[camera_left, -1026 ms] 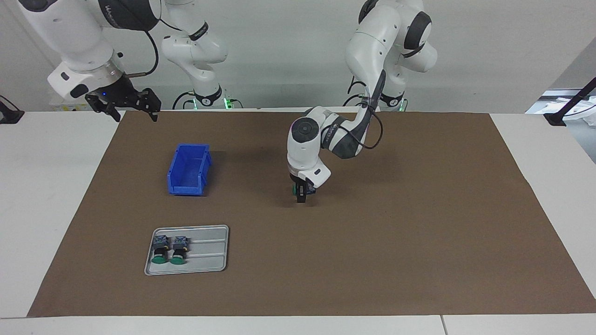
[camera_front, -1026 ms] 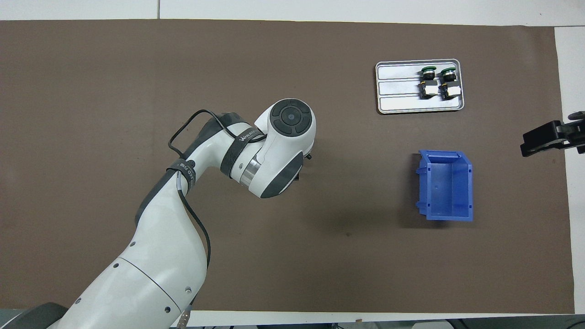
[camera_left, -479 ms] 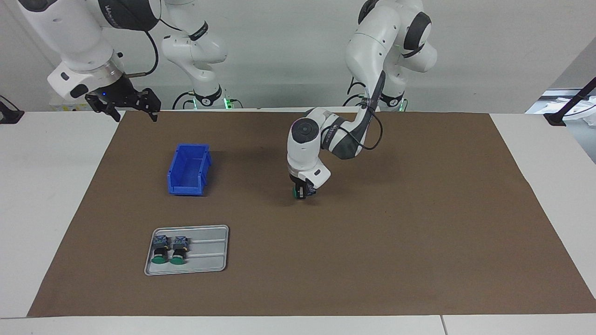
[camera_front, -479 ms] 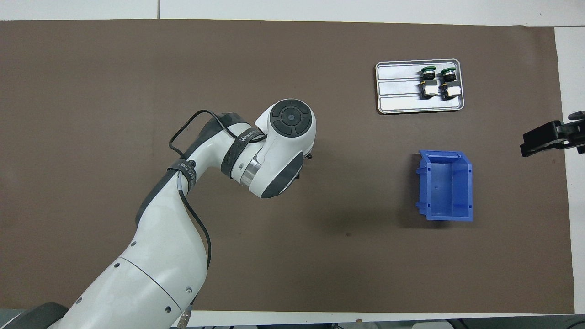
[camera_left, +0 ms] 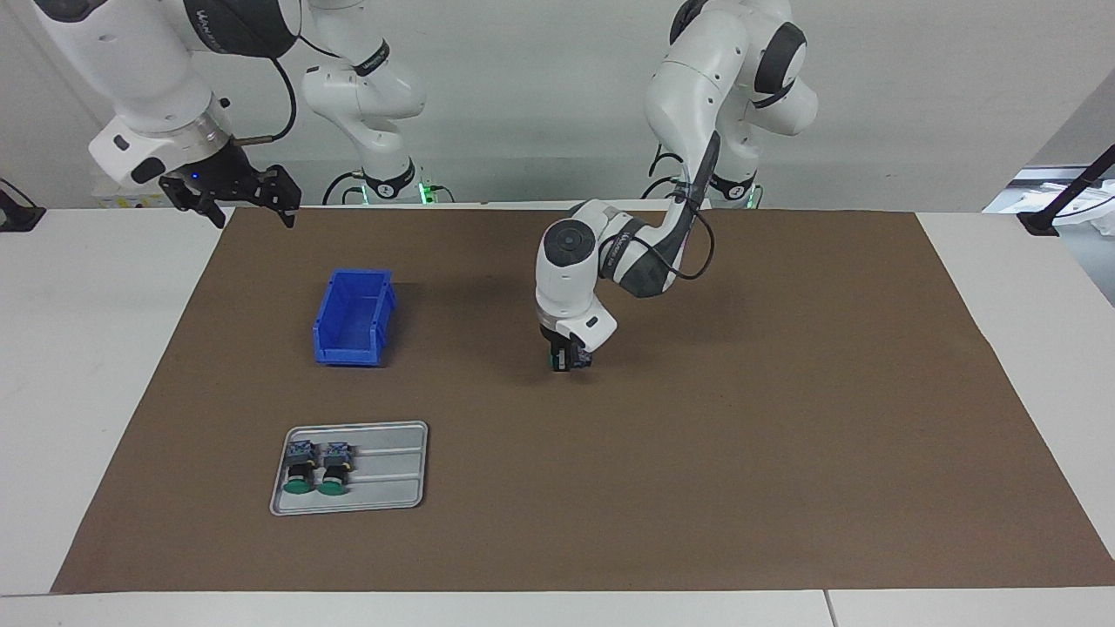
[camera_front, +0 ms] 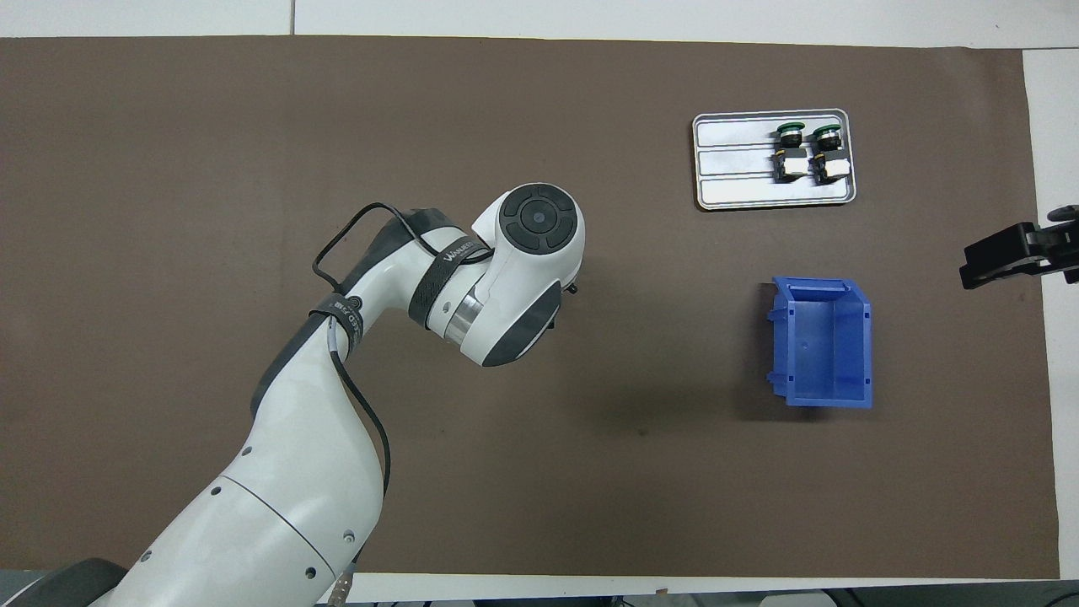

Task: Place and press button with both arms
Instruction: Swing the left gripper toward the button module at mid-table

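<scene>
My left gripper (camera_left: 564, 359) points straight down over the middle of the brown mat (camera_left: 784, 418) and is shut on a button (camera_left: 552, 356). The button lies sideways between the fingers: its green cap pokes out toward the right arm's end and its blue-grey base (camera_left: 584, 358) toward the other. It sits very low over the mat; I cannot tell whether it touches. In the overhead view the left arm's wrist (camera_front: 527, 270) hides gripper and button. My right gripper (camera_left: 233, 198) waits open, raised over the mat's edge at the right arm's end, also seen as the right gripper (camera_front: 1016, 253).
A grey tray (camera_left: 392, 470) holding two more green-capped buttons (camera_left: 316, 471) lies farther from the robots toward the right arm's end, also seen as the tray (camera_front: 733, 160). A blue open bin (camera_left: 353, 318) stands nearer to the robots than the tray, also seen as the bin (camera_front: 822, 341).
The left gripper's fingers have closed on the button, and the hand has sunk very slightly. The right arm has not moved.
</scene>
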Motion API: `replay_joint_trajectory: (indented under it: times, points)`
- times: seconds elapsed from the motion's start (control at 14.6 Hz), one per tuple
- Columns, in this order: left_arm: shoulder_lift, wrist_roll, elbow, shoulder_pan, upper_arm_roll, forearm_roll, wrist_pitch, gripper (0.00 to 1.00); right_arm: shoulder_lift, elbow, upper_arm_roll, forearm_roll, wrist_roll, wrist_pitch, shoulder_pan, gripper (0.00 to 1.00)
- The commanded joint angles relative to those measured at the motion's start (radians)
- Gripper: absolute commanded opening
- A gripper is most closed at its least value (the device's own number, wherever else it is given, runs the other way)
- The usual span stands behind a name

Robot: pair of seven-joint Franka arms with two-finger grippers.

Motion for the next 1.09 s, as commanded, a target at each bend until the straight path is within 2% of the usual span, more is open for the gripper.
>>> replay_joint_trajectory:
  times: [0.0, 0.27, 0.48, 0.75, 0.89, 1.03]
  points:
    - [-0.050, -0.001, -0.008, 0.000, 0.020, 0.000, -0.004, 0.13, -0.002, 0.005, 0.001, -0.002, -0.016, -0.016, -0.001, 0.99]
    - [-0.109, 0.074, -0.024, 0.050, 0.018, -0.008, -0.005, 0.13, -0.002, 0.005, 0.001, -0.002, -0.016, -0.016, -0.001, 0.99]
    - [-0.184, 0.091, -0.100, 0.057, 0.018, -0.009, 0.005, 0.13, -0.002, 0.006, 0.001, -0.003, -0.014, -0.016, -0.001, 0.99]
    - [-0.216, 0.147, -0.135, 0.081, 0.018, -0.009, 0.004, 0.13, -0.002, 0.005, 0.001, -0.003, -0.016, -0.016, -0.003, 0.99]
    - [-0.222, 0.175, -0.140, 0.095, 0.015, -0.026, 0.007, 0.00, -0.002, 0.005, 0.001, -0.002, -0.016, -0.016, -0.003, 0.99]
    - [-0.221, 0.225, -0.140, 0.109, 0.018, -0.126, 0.007, 0.00, -0.002, 0.005, 0.001, -0.003, -0.016, -0.016, -0.001, 0.99]
